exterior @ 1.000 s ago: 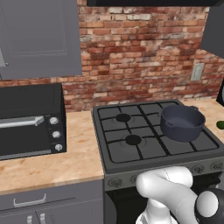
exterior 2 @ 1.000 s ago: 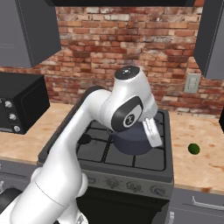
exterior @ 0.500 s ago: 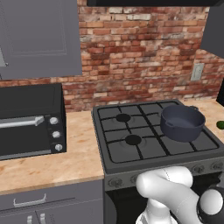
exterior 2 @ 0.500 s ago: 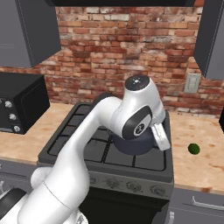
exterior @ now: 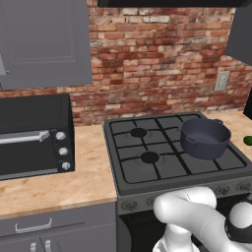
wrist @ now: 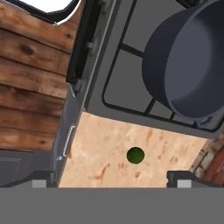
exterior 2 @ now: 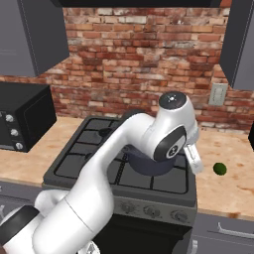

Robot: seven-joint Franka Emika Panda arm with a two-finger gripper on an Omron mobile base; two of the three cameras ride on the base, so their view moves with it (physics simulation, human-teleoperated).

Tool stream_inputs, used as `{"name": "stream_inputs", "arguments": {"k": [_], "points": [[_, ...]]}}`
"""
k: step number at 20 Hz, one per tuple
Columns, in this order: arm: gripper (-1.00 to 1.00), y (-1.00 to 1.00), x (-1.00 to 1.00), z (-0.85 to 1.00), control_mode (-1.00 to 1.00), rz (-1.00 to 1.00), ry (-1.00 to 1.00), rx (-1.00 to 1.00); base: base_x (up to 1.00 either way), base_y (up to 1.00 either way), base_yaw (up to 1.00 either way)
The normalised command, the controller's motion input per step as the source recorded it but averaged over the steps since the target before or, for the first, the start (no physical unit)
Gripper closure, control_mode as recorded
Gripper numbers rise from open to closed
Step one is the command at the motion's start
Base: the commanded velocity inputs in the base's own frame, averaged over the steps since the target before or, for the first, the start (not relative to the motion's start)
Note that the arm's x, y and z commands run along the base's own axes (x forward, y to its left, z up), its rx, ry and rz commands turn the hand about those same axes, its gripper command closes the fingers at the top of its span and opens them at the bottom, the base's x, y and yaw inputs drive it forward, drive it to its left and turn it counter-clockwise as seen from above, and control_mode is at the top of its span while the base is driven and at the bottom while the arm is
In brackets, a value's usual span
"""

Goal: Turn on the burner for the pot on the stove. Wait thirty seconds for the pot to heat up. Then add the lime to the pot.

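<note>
The dark blue-grey pot [exterior: 205, 138] stands on the front right grate of the stove [exterior: 147, 170]. In the right base view my arm covers most of the pot [exterior 2: 141, 164]. The lime [exterior 2: 220, 169] lies on the wooden counter to the right of the stove, and shows at the frame edge in the left base view [exterior: 248, 141]. My gripper [wrist: 111, 180] is open and hovers above the counter. The lime [wrist: 135, 155] is below it, between the two spread fingertips [wrist: 43, 178], with the pot [wrist: 188, 65] off to one side. Nothing is held.
A black countertop oven [exterior: 34, 135] sits on the counter left of the stove. The stove's knobs [exterior 2: 149, 211] run along its front. Dark cabinets [exterior: 47, 42] hang above. Past the counter edge [wrist: 70, 140] is wooden floor [wrist: 30, 65].
My arm has swung to the right, from over the pot toward the counter where the lime lies. Pot and lime have stayed in place.
</note>
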Motion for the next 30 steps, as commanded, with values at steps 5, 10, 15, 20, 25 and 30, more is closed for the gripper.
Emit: {"name": "stream_inputs", "arguments": {"k": [5, 10, 15, 20, 25, 30], "points": [[-1.00, -0.14, 0.17, -0.24, -1.00, 0.03, 0.00, 0.04, 0.00, 0.00, 0.00], [-1.00, -0.11, 0.22, -0.16, -1.00, 0.04, 0.00, 0.03, 0.00, 0.00, 0.00], [-1.00, -0.21, 0.17, -0.15, -1.00, 0.04, 0.00, 0.03, 0.00, 0.00, 0.00], [-1.00, -0.20, 0.14, -0.20, -1.00, 0.01, 0.00, 0.00, 0.00, 0.00, 0.00], [-1.00, -0.05, 0.22, -0.27, -1.00, 0.00, 0.01, 0.00, 0.00, 0.00, 0.00], [-1.00, -0.03, 0.21, -0.21, -1.00, 0.00, 0.00, 0.00, 0.00, 0.00, 0.00]]}}
